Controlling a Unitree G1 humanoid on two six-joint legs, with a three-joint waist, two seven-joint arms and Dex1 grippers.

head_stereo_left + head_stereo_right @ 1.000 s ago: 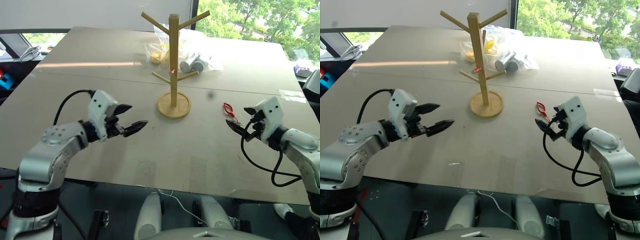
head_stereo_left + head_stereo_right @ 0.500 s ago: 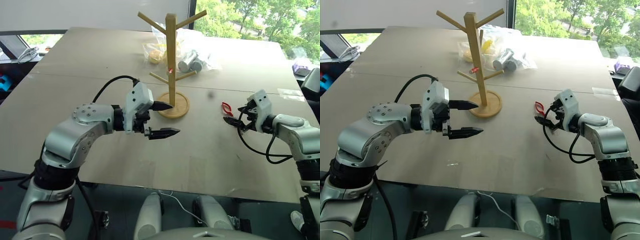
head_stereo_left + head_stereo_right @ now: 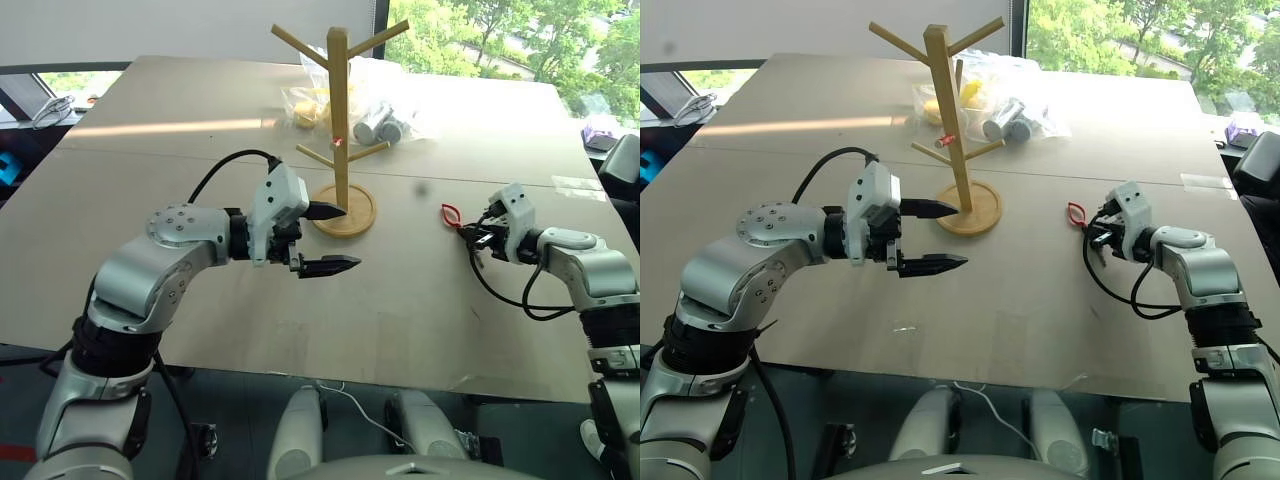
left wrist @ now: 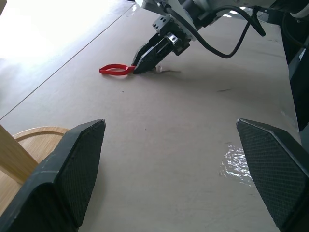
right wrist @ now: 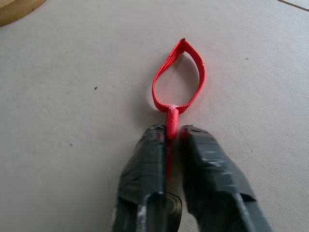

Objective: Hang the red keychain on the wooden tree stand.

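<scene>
The red keychain [image 5: 179,79], a flat woven teardrop loop, lies on the matte beige worktop [image 3: 200,180] at centre right of the head view, its narrow stem between the closing black jaws of the right gripper [image 5: 171,135]. Left of it, upper centre, stands the wooden tree stand [image 3: 341,120], a pale post on a round disc with angled pegs. The left gripper [image 3: 325,238] hovers beside the disc, its textured jaws spread and released.

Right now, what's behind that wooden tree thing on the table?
Behind the wooden tree stand lies a heap of clear plastic bags holding something yellow and grey cylinders. The post and crinkled plastic cover part of the heap, so its full contents can't be made out.
</scene>
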